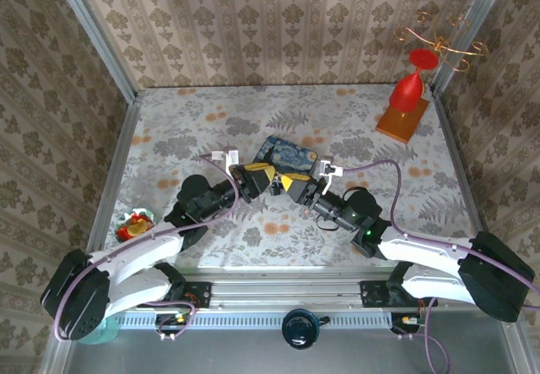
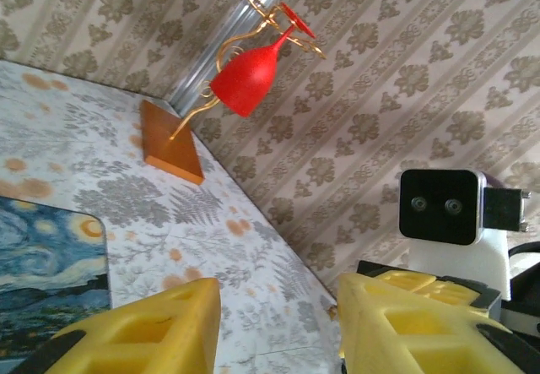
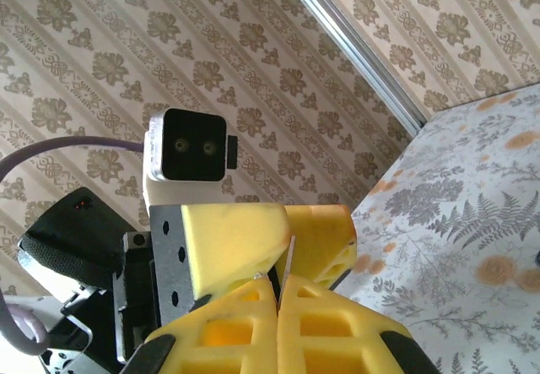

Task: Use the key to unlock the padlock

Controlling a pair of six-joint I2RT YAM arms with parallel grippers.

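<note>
Two robot arms meet nose to nose at the middle of a floral-clothed table (image 1: 211, 112), just in front of one blue swirl-painted tin (image 1: 287, 154). From overhead, the left pincer (image 1: 263, 178) and right pincer (image 1: 291, 184) almost touch, with a dark speck between their tips too small to name. Where the padlock sits cannot be told. The overhead camera takes in the white arm shells, the purple cables and a small heap of bright-coloured bits (image 1: 135, 224) at the table's left edge. The left wrist view shows what the overhead cannot: that pincer's two yellow, hollow-celled fingers (image 2: 152, 327) stand apart, bare cloth between them and nothing gripped, and one rounded corner of the tin lies at lower left. Facing it is the right arm's boxy black two-lens camera (image 2: 441, 206). The right wrist view shows its own two yellow fingers (image 3: 228, 332) pressed flat together. A hair-thin pale line rising from their seam is too fine to identify. Behind stands the left arm's matching camera (image 3: 187, 146). In the far right corner, one glossy red goblet (image 1: 407, 91) hangs upside down from a curling copper wire stand (image 1: 443, 40) on one orange wooden block (image 1: 398, 122). Damask-striped wallpaper (image 1: 278, 19) lines all three walls.
</note>
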